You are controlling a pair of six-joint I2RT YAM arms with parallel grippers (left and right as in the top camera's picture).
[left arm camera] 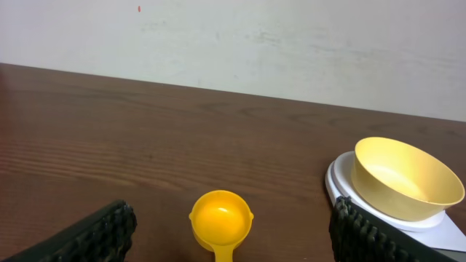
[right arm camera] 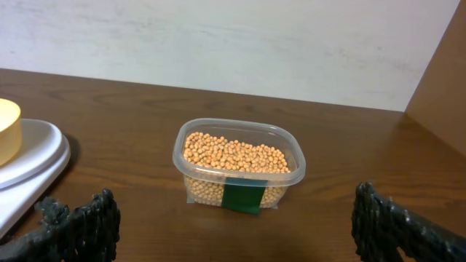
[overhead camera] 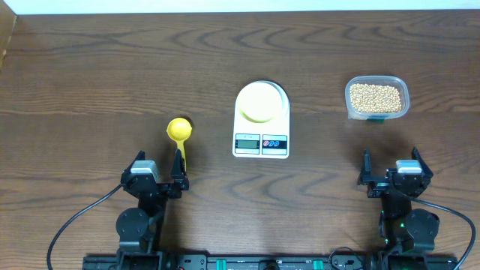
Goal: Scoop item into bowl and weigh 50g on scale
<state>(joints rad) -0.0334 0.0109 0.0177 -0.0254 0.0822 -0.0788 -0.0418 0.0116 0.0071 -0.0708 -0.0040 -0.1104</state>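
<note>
Though in view, scale display [overhead camera: 247, 142] illegible.

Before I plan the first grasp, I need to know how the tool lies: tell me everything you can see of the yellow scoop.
The yellow scoop looks like glossy plastic: a round cup, empty, mouth up, with a straight narrow handle. It lies on the brown wooden table, left of the scale and apart from it, handle pointing toward the open left gripper. Nothing grips it.
</note>
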